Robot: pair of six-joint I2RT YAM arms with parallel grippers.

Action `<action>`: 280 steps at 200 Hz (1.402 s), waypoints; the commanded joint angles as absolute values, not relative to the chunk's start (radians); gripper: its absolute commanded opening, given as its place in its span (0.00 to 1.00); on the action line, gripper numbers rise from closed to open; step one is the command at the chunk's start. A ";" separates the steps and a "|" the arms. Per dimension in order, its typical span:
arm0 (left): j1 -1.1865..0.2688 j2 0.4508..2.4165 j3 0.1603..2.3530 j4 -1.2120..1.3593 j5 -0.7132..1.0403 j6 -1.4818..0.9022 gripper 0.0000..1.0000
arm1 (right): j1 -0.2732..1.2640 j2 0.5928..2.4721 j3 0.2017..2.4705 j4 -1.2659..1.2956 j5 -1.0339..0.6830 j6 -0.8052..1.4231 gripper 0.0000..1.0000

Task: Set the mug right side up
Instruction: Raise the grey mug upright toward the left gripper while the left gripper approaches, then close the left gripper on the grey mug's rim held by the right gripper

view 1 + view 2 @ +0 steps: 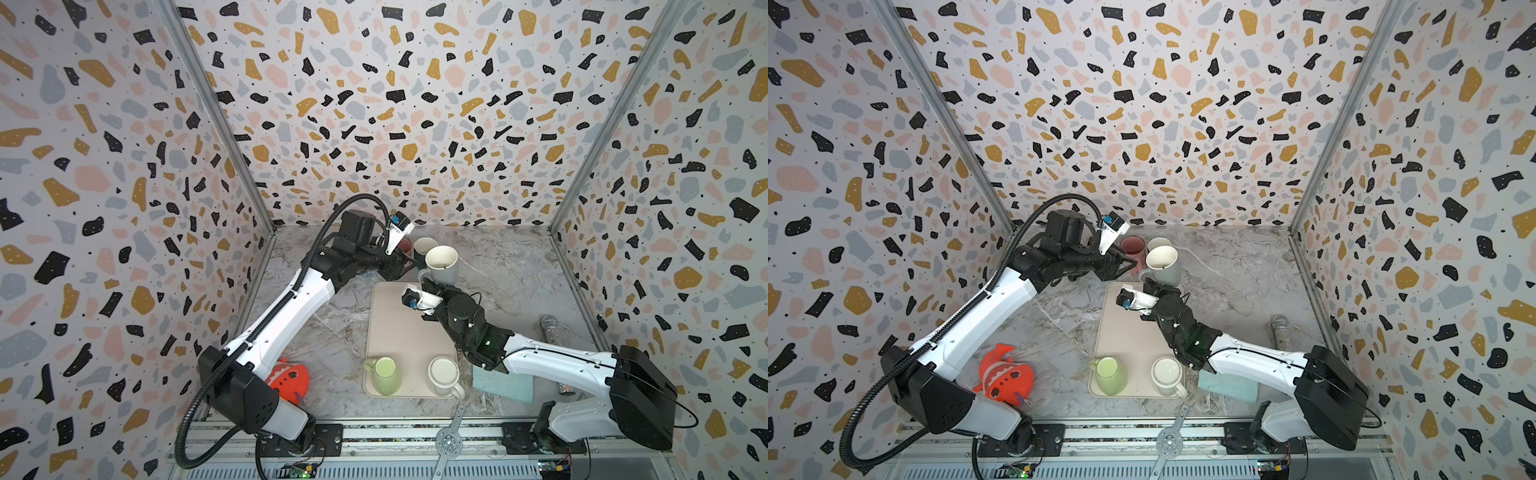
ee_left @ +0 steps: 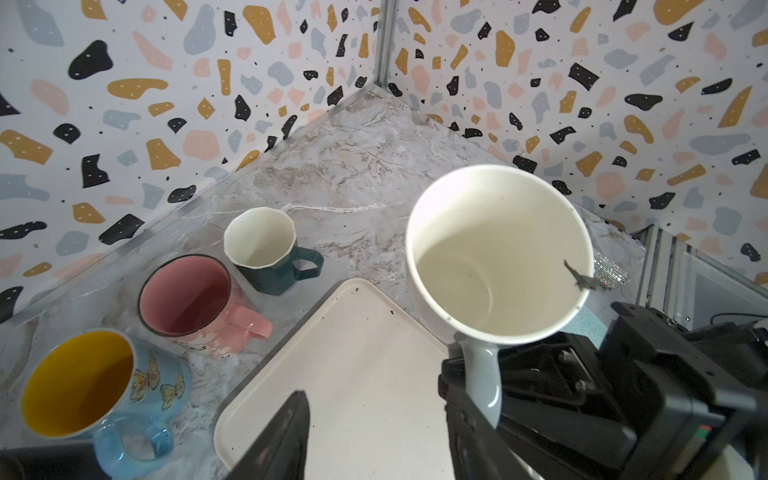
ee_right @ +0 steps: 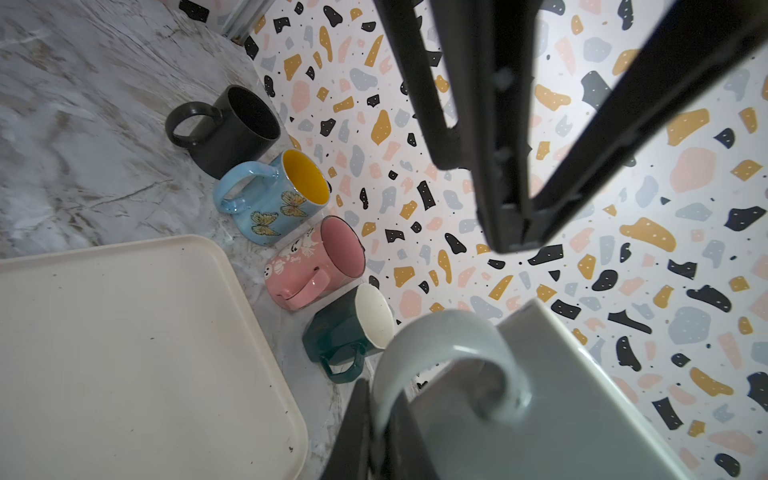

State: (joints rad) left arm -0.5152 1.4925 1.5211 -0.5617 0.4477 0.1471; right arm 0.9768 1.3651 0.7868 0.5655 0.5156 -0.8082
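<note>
The glossy grey mug (image 3: 582, 415) is clamped by its looped handle (image 3: 449, 340) in the right gripper (image 1: 429, 286), mouth up, axis near-upright; the left gripper (image 1: 1128, 268) is held spread, empty.

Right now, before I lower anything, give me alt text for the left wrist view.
A pale grey mug is held mouth-up by its handle in the right claw, near a corner of the cream tray. On the marble table beyond, four mugs stand upright in a row: green mug, pink mug, blue mug, black mug.
</note>
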 commanded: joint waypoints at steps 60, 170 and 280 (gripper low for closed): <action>-0.574 1.494 1.551 -0.635 0.445 0.247 0.55 | 0.982 1.399 0.798 0.739 0.572 -0.930 0.00; -0.588 1.504 1.548 -0.680 0.589 0.308 0.55 | 0.982 1.439 0.774 0.859 0.584 -1.004 0.00; -0.607 1.562 1.576 -0.789 0.634 0.387 0.50 | 0.982 1.472 0.747 1.009 0.586 -1.080 0.00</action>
